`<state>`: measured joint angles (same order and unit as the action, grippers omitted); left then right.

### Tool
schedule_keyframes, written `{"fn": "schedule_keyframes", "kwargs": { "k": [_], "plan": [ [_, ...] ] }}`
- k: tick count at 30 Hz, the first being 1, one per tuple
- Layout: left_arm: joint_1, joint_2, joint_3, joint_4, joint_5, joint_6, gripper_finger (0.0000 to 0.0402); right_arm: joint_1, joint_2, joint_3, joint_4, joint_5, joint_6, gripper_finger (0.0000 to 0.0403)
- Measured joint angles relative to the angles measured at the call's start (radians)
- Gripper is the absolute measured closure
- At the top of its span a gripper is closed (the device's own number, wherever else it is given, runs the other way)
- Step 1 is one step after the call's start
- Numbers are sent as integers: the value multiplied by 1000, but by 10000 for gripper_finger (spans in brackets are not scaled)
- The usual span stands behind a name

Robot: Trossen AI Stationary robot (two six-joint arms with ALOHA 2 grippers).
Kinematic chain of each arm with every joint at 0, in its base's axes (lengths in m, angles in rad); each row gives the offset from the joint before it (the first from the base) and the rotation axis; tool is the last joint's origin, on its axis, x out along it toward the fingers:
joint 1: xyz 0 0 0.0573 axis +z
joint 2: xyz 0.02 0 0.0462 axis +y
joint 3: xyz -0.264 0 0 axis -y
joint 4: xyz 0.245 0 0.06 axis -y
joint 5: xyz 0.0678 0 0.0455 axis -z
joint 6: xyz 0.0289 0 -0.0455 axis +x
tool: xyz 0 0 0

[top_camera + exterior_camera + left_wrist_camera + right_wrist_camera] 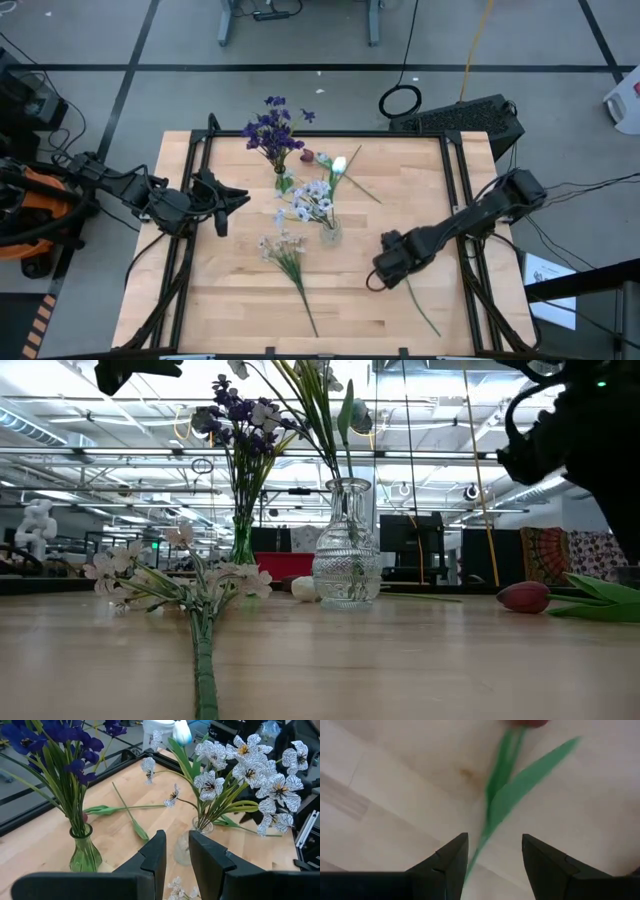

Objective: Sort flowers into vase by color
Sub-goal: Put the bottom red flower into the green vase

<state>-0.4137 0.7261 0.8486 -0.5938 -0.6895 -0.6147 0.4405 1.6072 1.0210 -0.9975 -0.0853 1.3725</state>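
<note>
A dark red tulip (420,305) lies flat on the table near the right edge, its bud (523,597) showing in the low view. My right gripper (492,852) hangs open just above its stem (492,805), one finger on either side. A green vase (282,181) holds purple flowers (272,128). A clear glass vase (347,560) holds white-lilac blossoms (312,200) and a white tulip (338,165). A pale spray (288,255) lies flat on the table near the middle. My left gripper (176,857) hovers left of the vases, slightly open and holding nothing.
Another dark red tulip (308,157) and loose green stems (127,812) lie on the table behind the vases, near the far edge. Black rails (458,200) run along the table's sides. Bare wood shows at the near left (215,300).
</note>
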Motion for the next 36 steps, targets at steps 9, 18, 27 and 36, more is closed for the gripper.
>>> {"fn": "schedule_keyframes", "kwargs": {
  "k": [9,18,27,36],
  "plan": [
    [0,0,0,1,0,-1,313,45,99,-29,59,-20,17,261],
    [0,0,0,4,2,-34,313,74,77,-175,315,-30,131,379],
    [0,-2,9,10,21,-33,313,81,-207,-51,201,358,107,399],
    [-1,1,47,192,163,187,313,76,-448,129,293,802,-301,401]
  ]
}}
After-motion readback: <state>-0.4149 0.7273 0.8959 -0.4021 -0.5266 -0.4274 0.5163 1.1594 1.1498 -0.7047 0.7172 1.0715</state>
